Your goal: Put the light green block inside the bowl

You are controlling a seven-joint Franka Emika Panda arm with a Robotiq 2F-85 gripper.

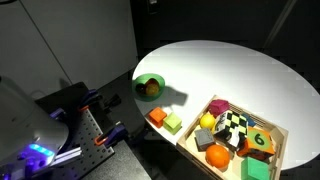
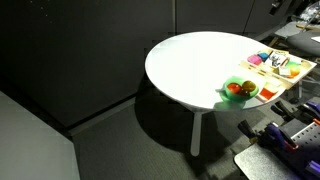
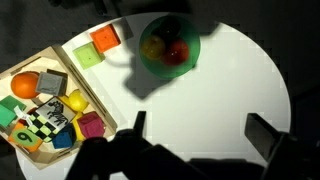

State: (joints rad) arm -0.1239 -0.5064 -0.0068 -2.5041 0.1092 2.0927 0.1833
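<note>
The light green block [image 3: 88,56] sits on the white table beside an orange cube [image 3: 105,40], between the wooden tray and the green bowl [image 3: 148,60]. The bowl holds a red and yellow fruit-like thing. In an exterior view the block [image 1: 172,123] lies near the table's edge, with the bowl [image 1: 160,82] farther along that edge. The bowl also shows in an exterior view [image 2: 238,90]. My gripper [image 3: 200,130] is open and empty above bare table, apart from the bowl and the block. It is seen at the top of the exterior views.
A shallow wooden tray [image 3: 90,92] with several toys, among them a chequered block and an orange numbered block, stands next to the cubes; it also shows in an exterior view [image 1: 197,120]. The table's round edge [image 3: 280,90] is near.
</note>
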